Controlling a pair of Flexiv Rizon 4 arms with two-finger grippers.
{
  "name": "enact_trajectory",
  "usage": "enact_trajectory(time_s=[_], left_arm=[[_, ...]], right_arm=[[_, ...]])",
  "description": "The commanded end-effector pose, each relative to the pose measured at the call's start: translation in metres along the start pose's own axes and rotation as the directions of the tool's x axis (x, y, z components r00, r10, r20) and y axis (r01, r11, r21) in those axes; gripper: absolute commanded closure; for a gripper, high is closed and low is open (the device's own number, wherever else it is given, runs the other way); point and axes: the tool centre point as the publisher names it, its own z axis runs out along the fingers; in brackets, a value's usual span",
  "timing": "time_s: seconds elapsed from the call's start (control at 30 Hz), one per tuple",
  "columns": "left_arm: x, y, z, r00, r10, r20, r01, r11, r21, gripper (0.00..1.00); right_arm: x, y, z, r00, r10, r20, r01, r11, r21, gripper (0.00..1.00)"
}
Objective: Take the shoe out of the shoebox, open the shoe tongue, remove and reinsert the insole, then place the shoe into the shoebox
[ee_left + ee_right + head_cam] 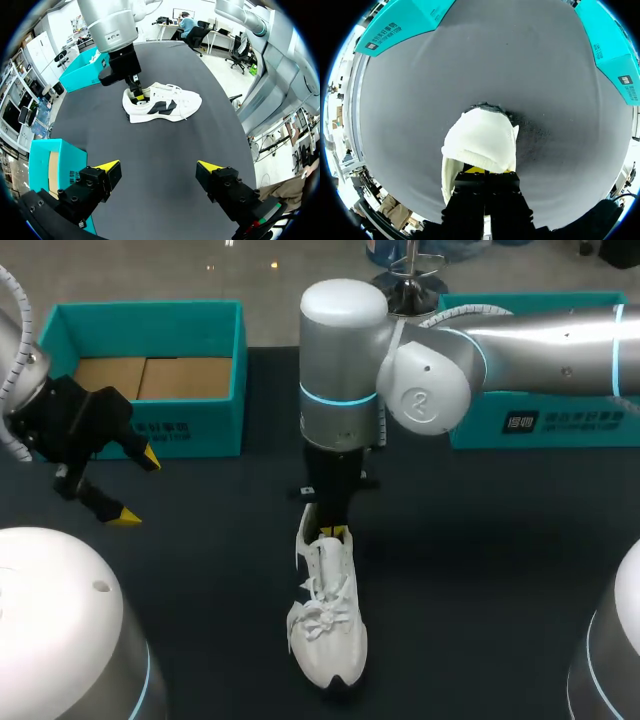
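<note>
Shoe on its sole, toe toward robot, heel away.

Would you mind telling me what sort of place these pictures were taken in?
Most likely a robotics test bench: a silver robot arm hangs over the heel of a white lace-up sneaker on a dark matte table, with an open teal cardboard shoebox at the far edge.

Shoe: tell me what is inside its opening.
The right gripper dips into the white shoe at its heel opening. The insole cannot be seen: the gripper and the shoe's collar cover the inside.
</note>
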Motion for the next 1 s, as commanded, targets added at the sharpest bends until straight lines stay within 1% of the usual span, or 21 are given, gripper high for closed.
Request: enact_trajectory(time_s=[0.03,0.13,0.27,0.33,0.37,0.5,0.57,0.67,0.73,0.77,0.83,0.87,0.9,0.97,1.0], left_arm=[[0.000,0.000,0.000,1.000,0.000,0.000,0.000,1.000,-0.003,0.00],[0.000,0.000,0.000,1.000,0.000,0.000,0.000,1.000,-0.003,0.00],[0.000,0.000,0.000,1.000,0.000,0.000,0.000,1.000,-0.003,0.00],[0.000,0.000,0.000,1.000,0.000,0.000,0.000,1.000,-0.003,0.00],[0.000,0.000,0.000,1.000,0.000,0.000,0.000,1.000,-0.003,0.00],[0.000,0.000,0.000,1.000,0.000,0.000,0.000,1.000,-0.003,0.00],[0.000,0.000,0.000,1.000,0.000,0.000,0.000,1.000,-0.003,0.00],[0.000,0.000,0.000,1.000,0.000,0.000,0.000,1.000,-0.003,0.00],[0.000,0.000,0.000,1.000,0.000,0.000,0.000,1.000,-0.003,0.00],[0.000,0.000,0.000,1.000,0.000,0.000,0.000,1.000,-0.003,0.00],[0.000,0.000,0.000,1.000,0.000,0.000,0.000,1.000,-0.003,0.00],[0.000,0.000,0.000,1.000,0.000,0.000,0.000,1.000,-0.003,0.00],[0.000,0.000,0.000,1.000,0.000,0.000,0.000,1.000,-0.003,0.00],[0.000,0.000,0.000,1.000,0.000,0.000,0.000,1.000,-0.003,0.00],[0.000,0.000,0.000,1.000,0.000,0.000,0.000,1.000,-0.003,0.00]], right_arm=[[0.003,0.001,0.003,1.000,-0.002,0.005,0.001,1.000,0.029,1.00],[0.001,-0.001,0.005,1.000,0.005,0.008,-0.006,0.999,0.051,1.00],[0.005,-0.009,0.002,1.000,0.013,0.017,-0.014,0.998,0.064,1.00],[0.008,-0.012,-0.001,0.999,0.010,0.030,-0.012,0.998,0.065,1.00],[0.011,-0.013,-0.002,0.999,0.008,0.032,-0.010,0.998,0.063,0.96],[0.019,-0.019,-0.008,0.999,0.005,0.039,-0.007,0.999,0.048,1.00],[0.021,-0.020,-0.008,0.999,0.008,0.037,-0.009,0.999,0.045,0.98],[0.024,-0.024,-0.004,0.999,0.008,0.035,-0.010,0.999,0.049,0.78],[0.024,-0.027,0.000,0.999,0.012,0.034,-0.014,0.998,0.057,0.77],[0.023,-0.028,0.002,0.999,0.015,0.033,-0.017,0.998,0.060,0.70],[0.020,-0.029,0.007,0.999,0.019,0.036,-0.021,0.998,0.063,0.64],[0.020,-0.030,0.009,0.999,0.022,0.037,-0.024,0.998,0.064,0.58],[0.022,-0.031,0.008,0.999,0.026,0.035,-0.028,0.998,0.064,0.51],[0.022,-0.031,0.008,0.999,0.029,0.032,-0.031,0.998,0.063,0.44],[0.021,-0.031,0.009,0.999,0.031,0.031,-0.033,0.998,0.063,0.35]])
